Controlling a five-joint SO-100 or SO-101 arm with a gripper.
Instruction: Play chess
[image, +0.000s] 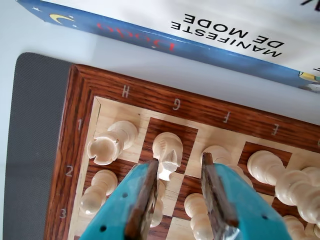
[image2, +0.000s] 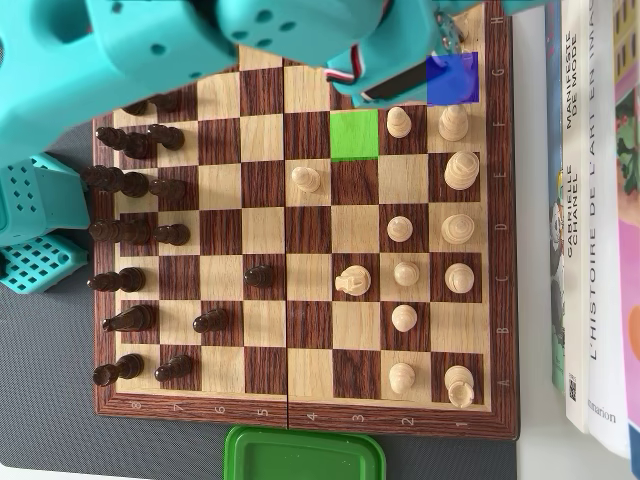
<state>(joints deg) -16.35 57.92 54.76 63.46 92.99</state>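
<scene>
In the wrist view my teal gripper (image: 180, 161) hangs open above the H–F corner of the wooden chessboard (image: 80, 95). A white knight (image: 167, 149) stands just beyond the left fingertip. A white rook (image: 112, 141) is in the corner and a pawn (image: 99, 189) is in front of it. Another white pawn (image: 199, 212) shows below the gap between the fingers, with nothing held. In the overhead view the arm (image2: 200, 45) covers the board's top edge. A green square (image2: 354, 135) and a blue square (image2: 452, 78) are marked there.
White pieces (image2: 458, 228) fill the right files of the overhead view and black pieces (image2: 130, 183) the left. Books (image2: 590, 220) lie along the right edge, also seen as a blue book (image: 150, 37) past the board. A green lid (image2: 305, 455) sits below the board.
</scene>
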